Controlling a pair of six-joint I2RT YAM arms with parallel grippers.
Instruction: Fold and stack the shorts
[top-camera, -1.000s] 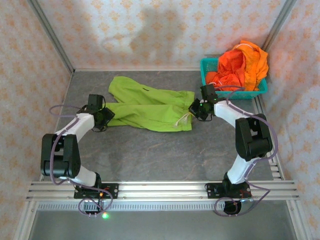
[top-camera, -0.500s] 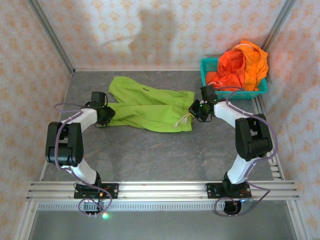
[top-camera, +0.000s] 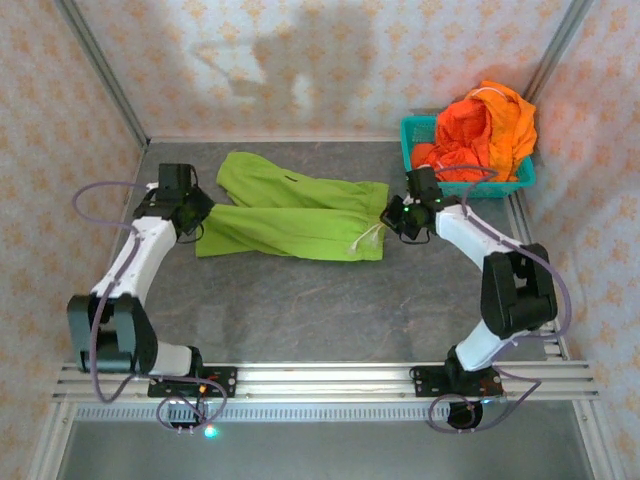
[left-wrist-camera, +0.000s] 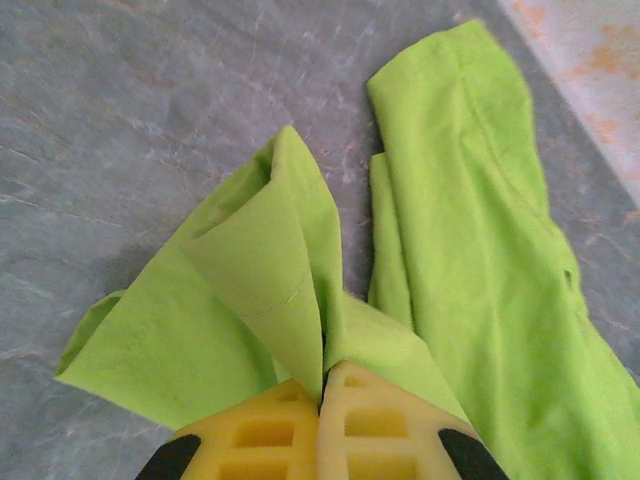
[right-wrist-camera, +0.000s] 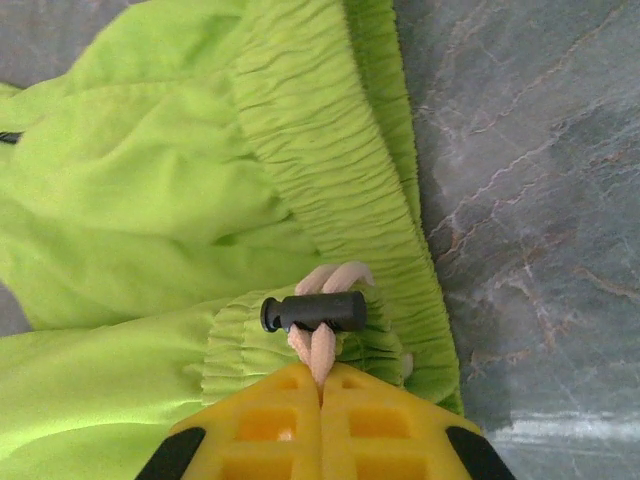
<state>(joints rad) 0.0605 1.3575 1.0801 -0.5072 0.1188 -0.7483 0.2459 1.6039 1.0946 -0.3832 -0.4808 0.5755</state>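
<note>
The lime green shorts (top-camera: 290, 215) lie spread across the middle of the table, waist to the right and legs to the left. My left gripper (top-camera: 196, 216) is shut on the hem of the near leg (left-wrist-camera: 270, 270), and the cloth bunches up into a fold between its yellow fingers (left-wrist-camera: 260, 435). My right gripper (top-camera: 393, 214) is shut at the waist end, pinching the white drawstring (right-wrist-camera: 322, 352) just below its black cord lock (right-wrist-camera: 315, 312); the gathered elastic waistband (right-wrist-camera: 330, 170) runs past it. Orange shorts (top-camera: 485, 128) are heaped in the basket at the back right.
The teal plastic basket (top-camera: 500, 187) stands in the back right corner, just behind my right arm. Patterned walls close in the back and both sides. Bare grey table (top-camera: 320, 300) stretches from the shorts to the metal rail at the near edge.
My left gripper has shut on the leg hem and moved up. The right gripper has kept its grip and hardly moved.
</note>
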